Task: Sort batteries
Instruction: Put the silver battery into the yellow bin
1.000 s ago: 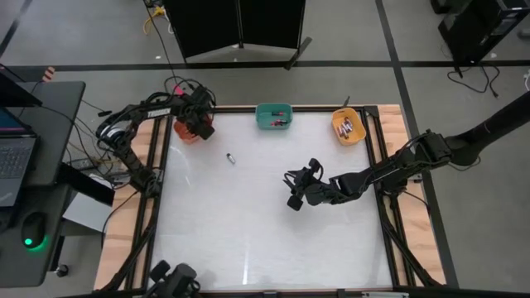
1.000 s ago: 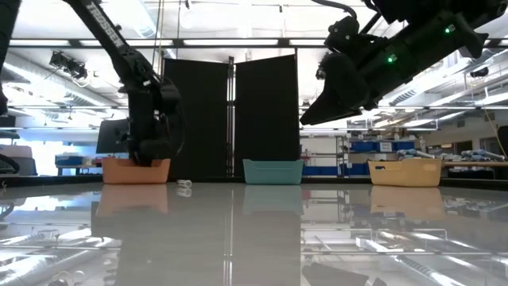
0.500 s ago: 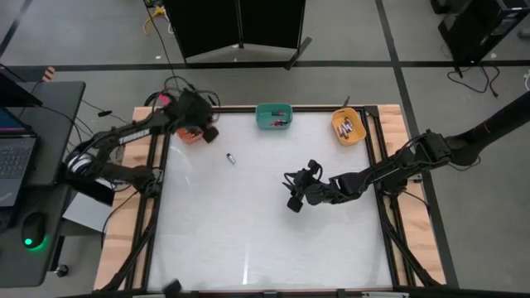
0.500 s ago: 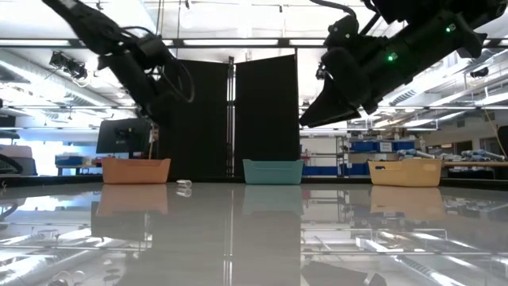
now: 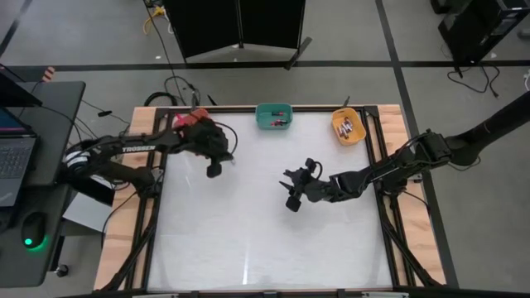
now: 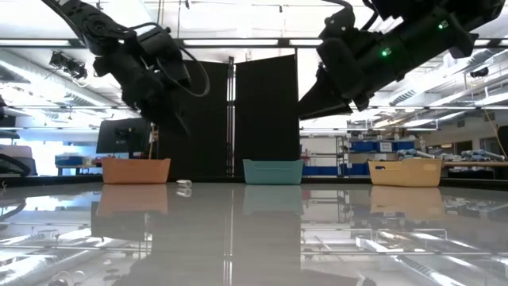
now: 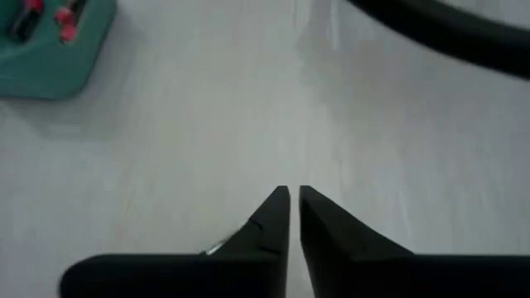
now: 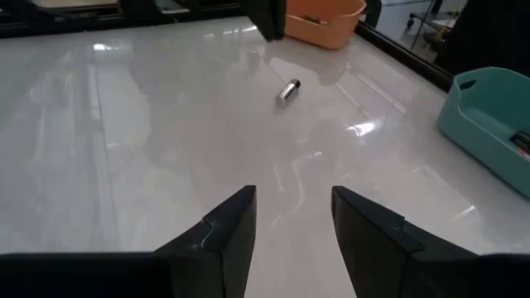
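Observation:
One loose battery (image 8: 287,91), a small silvery cylinder, lies on its side on the white table (image 5: 248,240), near the orange bin (image 6: 135,170); the low view shows the battery (image 6: 184,184) too. My left gripper (image 5: 214,171) hovers over the table just beside that spot. Its fingertips (image 7: 294,199) are shut to a slit with nothing between them. My right gripper (image 5: 290,197) hangs open over the table's middle, with bare table between its fingers (image 8: 292,219). Red-ended batteries (image 7: 29,16) lie in the teal bin (image 5: 273,116), and silvery ones in the yellow bin (image 5: 346,126).
The three bins stand in a row along the far edge: orange (image 5: 189,126) at the left, partly under my left arm, teal in the middle, yellow at the right. The near half of the table is bare. Black panels (image 6: 230,119) stand behind the far edge.
My left gripper has risen out of the orange bin and swung toward the table's right and near edge, turning as it went. It now hangs over the table by the loose battery. The battery has stayed where it was.

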`<act>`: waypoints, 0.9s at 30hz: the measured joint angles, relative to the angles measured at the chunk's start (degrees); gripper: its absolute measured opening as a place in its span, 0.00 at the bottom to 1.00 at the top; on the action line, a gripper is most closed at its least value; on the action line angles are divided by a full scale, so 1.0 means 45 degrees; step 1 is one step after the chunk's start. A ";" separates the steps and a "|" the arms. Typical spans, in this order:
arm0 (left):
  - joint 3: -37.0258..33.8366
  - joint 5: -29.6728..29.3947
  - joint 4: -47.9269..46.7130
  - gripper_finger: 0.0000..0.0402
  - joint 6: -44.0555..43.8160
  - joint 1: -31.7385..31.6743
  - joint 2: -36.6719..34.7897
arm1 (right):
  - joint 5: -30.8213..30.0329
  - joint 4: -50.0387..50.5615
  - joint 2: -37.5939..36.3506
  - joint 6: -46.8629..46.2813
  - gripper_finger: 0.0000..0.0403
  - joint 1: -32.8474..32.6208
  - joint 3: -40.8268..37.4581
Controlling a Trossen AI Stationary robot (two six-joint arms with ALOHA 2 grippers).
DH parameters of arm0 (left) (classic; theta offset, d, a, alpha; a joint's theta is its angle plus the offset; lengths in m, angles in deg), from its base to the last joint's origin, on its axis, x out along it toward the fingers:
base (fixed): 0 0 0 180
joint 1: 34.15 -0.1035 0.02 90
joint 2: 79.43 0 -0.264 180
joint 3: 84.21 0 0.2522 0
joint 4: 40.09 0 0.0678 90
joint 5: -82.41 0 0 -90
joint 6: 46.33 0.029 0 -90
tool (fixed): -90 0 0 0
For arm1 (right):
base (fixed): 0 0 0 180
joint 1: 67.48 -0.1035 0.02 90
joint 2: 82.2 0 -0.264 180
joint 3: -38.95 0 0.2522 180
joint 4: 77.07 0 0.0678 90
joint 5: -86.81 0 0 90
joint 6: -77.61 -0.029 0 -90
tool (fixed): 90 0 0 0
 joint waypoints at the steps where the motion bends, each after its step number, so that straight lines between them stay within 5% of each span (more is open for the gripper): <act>1: 0.0064 -0.0256 -0.0147 0.11 0.0201 0.0124 0.0148 | 0.0094 -0.0065 0.0000 0.0094 0.42 0.0040 0.0000; 12: 0.1266 -0.3050 -0.2036 0.38 0.2686 0.0780 0.1559 | 0.0534 -0.0171 0.0000 0.0436 0.41 0.0327 0.0000; 27: 0.3795 -0.4534 -0.4978 0.39 0.4232 0.0771 0.4927 | 0.0631 -0.0161 0.0000 0.0435 0.40 0.0317 0.0000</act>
